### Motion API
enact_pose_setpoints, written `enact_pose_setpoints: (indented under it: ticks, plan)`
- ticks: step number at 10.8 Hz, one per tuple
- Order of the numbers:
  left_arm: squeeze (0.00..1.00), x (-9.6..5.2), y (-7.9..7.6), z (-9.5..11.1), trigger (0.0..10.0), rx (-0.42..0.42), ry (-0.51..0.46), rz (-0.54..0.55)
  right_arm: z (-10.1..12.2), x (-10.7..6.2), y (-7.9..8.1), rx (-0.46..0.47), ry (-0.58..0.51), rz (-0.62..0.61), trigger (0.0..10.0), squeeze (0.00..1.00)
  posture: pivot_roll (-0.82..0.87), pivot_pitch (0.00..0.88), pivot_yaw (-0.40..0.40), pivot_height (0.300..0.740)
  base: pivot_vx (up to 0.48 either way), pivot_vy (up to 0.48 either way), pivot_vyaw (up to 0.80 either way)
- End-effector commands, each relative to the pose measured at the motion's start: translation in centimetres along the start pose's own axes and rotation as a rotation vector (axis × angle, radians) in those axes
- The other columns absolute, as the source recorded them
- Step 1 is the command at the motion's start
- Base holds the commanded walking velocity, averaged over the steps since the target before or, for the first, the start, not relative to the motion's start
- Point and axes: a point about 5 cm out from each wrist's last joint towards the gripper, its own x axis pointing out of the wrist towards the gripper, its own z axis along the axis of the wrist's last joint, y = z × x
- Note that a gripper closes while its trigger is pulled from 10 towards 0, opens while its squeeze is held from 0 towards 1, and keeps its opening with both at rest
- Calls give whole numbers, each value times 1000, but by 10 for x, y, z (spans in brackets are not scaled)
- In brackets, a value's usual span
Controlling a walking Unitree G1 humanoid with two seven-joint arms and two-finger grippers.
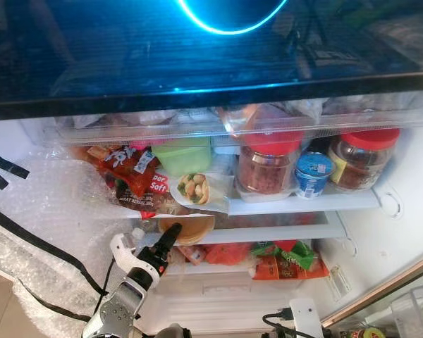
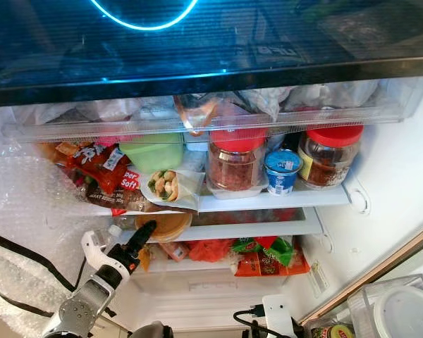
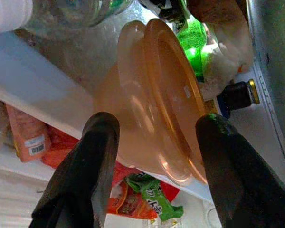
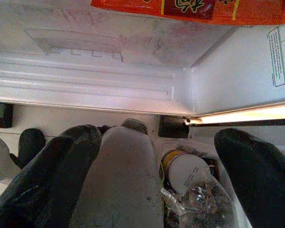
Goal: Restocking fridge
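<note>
Two tools belong to your robot, and the left tool (image 1: 163,238) is the one at work. It reaches up from the bottom left of the open fridge, fingers spread, tips just short of an orange plastic tub (image 1: 188,228). In the left wrist view the tub (image 3: 156,104) sits straight ahead between the two black fingers (image 3: 97,156), apart from both, so nothing is gripped.

That tub lies up and slightly right of the left tool, on the middle shelf (image 1: 268,232). It is round and squat with a wide lid rim, and the spread fingers line up across its height. Your left arm is clearly the nearer one.

Your right tool (image 4: 156,166) hangs low by the fridge floor, fingers wide apart, looking past a pale bottle (image 4: 121,175) and a small jar (image 4: 187,168) outside the fridge.

Nearest the tub, a clear bottle with a white cap (image 1: 137,237) stands just beside the left tool. It could be bumped if you close in.

Below, on the bottom shelf, lie red and green snack packets (image 1: 285,259).

Above, on the upper shelf (image 1: 303,204), from left to right: red snack bags (image 1: 130,172), a green box (image 1: 183,153), a large packet showing a filled wrap that overhangs the shelf edge right above the tub, a red-lidded jar (image 1: 266,165), a blue yoghurt cup (image 1: 313,172), and a second red-lidded jar (image 1: 363,156).

Farthest up is a clear drawer (image 1: 233,120) of wrapped food.
</note>
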Motion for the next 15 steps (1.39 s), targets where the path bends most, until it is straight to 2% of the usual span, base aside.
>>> enact_pose_setpoints:
  ticks: [1,6,12,15]
  plan:
    - [0,0,2,1,10000,-27,-5,12,-18,-3,4,-2,71,12,10000,0,-1,39,64,670,0,0,0]
    - [0,14,-2,2,10000,-70,16,-18,-16,-3,5,-6,63,14,10000,0,-4,48,60,670,0,0,0]
    - [0,39,-7,1,10000,-135,22,-11,-15,-3,6,-7,60,14,10000,0,-10,53,61,670,0,0,0]
    - [0,34,-3,0,10000,-95,38,-30,-16,-3,5,-8,63,14,10000,0,-4,56,60,670,0,0,0]
